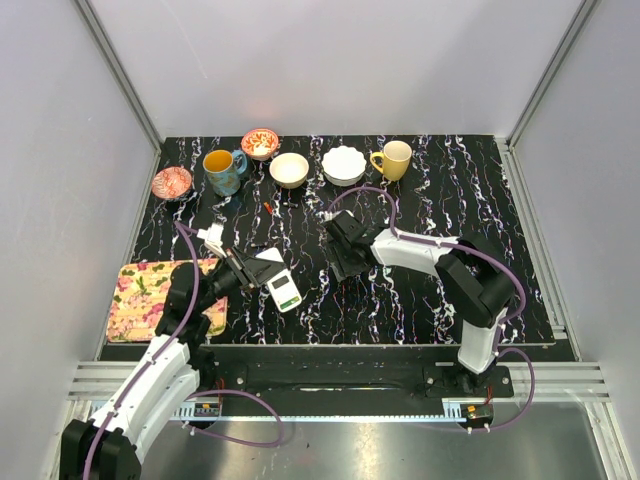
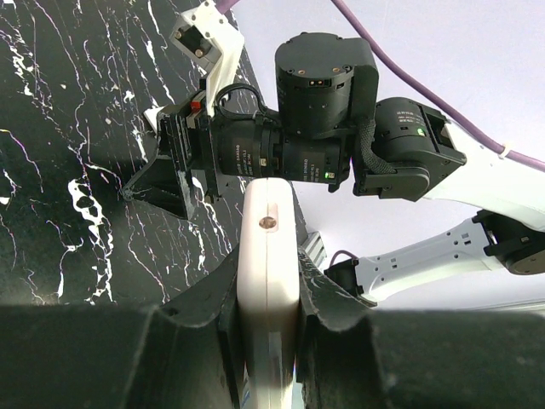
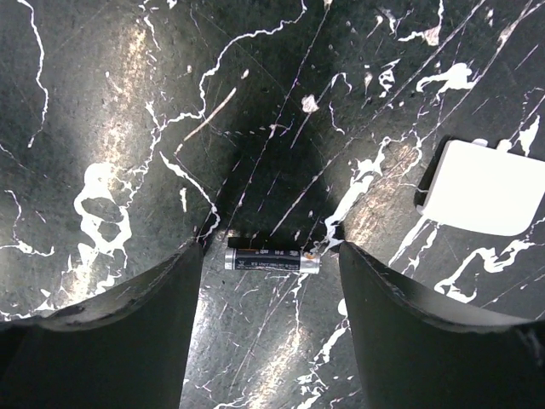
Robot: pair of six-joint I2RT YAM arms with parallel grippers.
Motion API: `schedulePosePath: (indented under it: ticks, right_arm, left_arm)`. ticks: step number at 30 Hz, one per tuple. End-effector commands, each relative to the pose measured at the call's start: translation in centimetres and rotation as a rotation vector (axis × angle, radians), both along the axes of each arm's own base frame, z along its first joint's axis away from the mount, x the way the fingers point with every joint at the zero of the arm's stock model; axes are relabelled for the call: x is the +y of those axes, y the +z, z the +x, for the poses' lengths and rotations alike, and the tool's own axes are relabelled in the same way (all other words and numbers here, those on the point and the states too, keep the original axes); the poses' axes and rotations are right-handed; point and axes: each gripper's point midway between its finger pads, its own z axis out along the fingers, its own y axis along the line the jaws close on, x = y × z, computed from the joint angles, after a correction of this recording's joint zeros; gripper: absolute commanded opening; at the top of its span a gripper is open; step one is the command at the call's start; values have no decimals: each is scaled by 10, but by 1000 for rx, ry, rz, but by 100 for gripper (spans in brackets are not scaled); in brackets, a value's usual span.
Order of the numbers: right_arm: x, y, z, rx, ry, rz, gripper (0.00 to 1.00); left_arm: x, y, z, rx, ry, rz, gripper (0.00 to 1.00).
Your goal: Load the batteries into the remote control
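The remote control (image 1: 285,291), a small white slab with a green patch on its face, hangs well above the table at the left centre. My left gripper (image 1: 258,275) is shut on it. In the left wrist view the remote control (image 2: 269,230) stands edge-on, clamped between both fingers (image 2: 204,298). One battery (image 3: 272,260), dark with metal ends, lies flat on the black marbled table. My right gripper (image 3: 271,256) is open and low over it, a finger off each end with small gaps. In the top view that gripper (image 1: 345,262) hides the battery. A thin white cover panel (image 3: 481,187) lies beside it.
Along the back stand a blue mug (image 1: 222,170), a pink patterned bowl (image 1: 260,142), a cream bowl (image 1: 289,169), a white scalloped bowl (image 1: 343,164) and a yellow mug (image 1: 394,159). A red dish (image 1: 171,182) and a floral mat (image 1: 150,295) sit at the left.
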Motion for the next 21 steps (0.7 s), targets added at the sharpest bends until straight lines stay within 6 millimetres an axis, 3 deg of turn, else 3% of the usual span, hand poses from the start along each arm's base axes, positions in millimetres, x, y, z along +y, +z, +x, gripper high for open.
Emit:
schedulePosePath:
  ticks: [1,21]
  right_arm:
    - [1,2,7,-25,-67,-5,70]
    - [-4,-3,-4,-2,-109,-9,64]
  left_arm:
    - [0,11,2,-65,8,-5,0]
    - [1,10,1,-62,11,-10,0]
